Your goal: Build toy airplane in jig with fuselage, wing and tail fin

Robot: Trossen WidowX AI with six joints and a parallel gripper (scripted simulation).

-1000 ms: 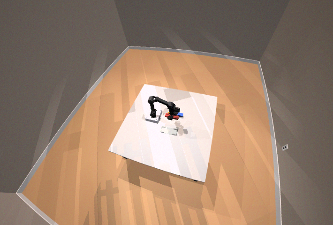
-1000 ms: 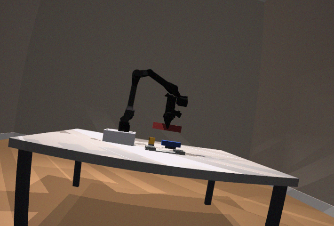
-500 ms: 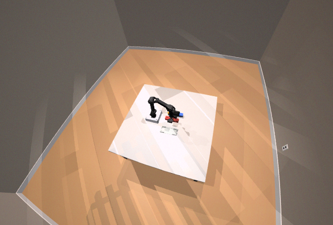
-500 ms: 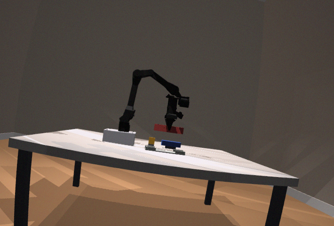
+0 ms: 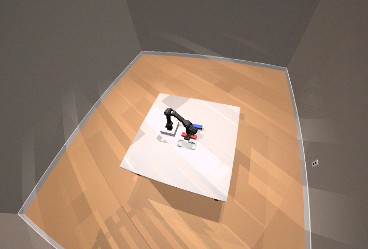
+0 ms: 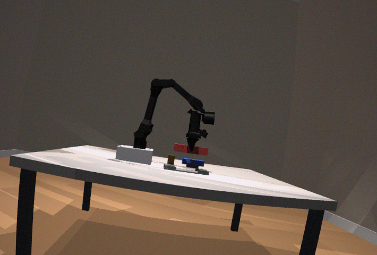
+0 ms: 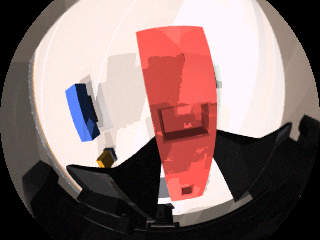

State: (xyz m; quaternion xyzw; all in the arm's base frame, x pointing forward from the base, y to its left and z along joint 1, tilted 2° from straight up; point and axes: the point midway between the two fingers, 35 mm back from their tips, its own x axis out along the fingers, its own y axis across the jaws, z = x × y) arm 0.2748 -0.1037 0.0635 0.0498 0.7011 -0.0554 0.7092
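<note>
My gripper [image 5: 189, 133] [image 6: 191, 147] [image 7: 182, 135] is shut on the red fuselage [image 5: 184, 134] [image 6: 181, 147] [image 7: 176, 80] and holds it level in the air, well above the table. The wrist view shows two sockets in the fuselage's top face. The grey jig [image 5: 186, 144] [image 6: 186, 169] lies flat on the table, below and a little to the side of the fuselage, with its cradle empty. The blue wing [image 5: 198, 126] [image 6: 192, 161] [image 7: 83, 114] lies on the table beside the jig. The small yellow tail fin [image 6: 171, 158] [image 7: 106, 158] stands on the table near the jig's end.
The arm's white base block [image 5: 169, 130] [image 6: 134, 153] stands on the white table [image 5: 190, 173] [image 6: 240, 186] close to the jig. The table stands on a wooden floor inside grey walls.
</note>
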